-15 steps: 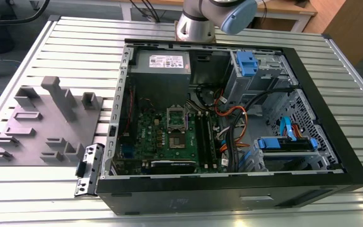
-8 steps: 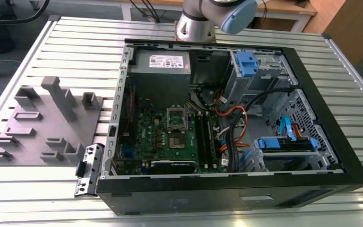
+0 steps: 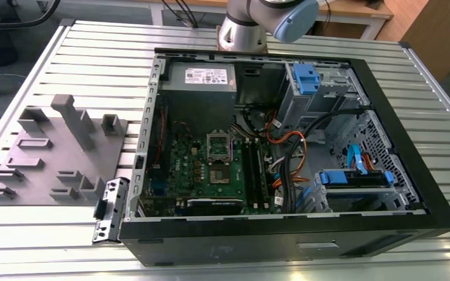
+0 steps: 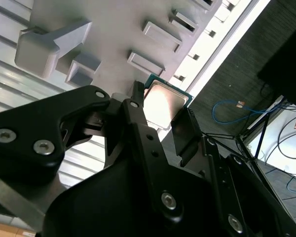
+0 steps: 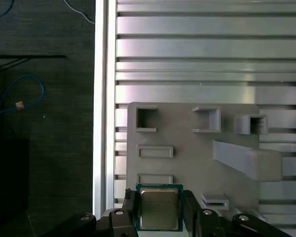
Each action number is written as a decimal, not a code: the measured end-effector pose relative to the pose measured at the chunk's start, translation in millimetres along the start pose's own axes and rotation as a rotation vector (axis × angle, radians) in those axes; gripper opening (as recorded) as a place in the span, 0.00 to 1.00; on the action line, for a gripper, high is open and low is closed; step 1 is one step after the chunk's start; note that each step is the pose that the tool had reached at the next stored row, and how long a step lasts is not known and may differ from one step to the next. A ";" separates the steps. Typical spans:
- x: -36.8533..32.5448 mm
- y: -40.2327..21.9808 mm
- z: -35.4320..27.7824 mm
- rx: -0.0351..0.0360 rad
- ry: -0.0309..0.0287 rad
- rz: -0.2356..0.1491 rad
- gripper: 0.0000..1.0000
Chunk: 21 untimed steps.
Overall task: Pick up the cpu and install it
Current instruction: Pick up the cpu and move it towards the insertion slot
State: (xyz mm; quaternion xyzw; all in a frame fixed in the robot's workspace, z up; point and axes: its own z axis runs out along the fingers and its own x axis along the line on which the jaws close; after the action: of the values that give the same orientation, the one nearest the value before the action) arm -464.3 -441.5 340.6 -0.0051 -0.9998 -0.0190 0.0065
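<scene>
Gripper (image 5: 159,200) pinching cpu (image 5: 160,211) btwn its two fingers, high up near grey tray (image 5: 197,143); PC case (image 3: 412,193) lies open on slatted table (image 3: 92,47).

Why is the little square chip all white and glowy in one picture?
In the second wrist view, light bounces off the cpu, washing its metal top out pale; in the first wrist view the same top looks plainer grey; in the exterior view the computer case is dim inside.
</scene>
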 end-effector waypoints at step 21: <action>0.4 1.4 -36.7 -0.0002 -0.0002 0.000 0.47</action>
State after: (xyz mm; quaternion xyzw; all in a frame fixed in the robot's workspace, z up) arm -464.2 -441.4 377.3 -0.0051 -0.9998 -0.0191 0.0064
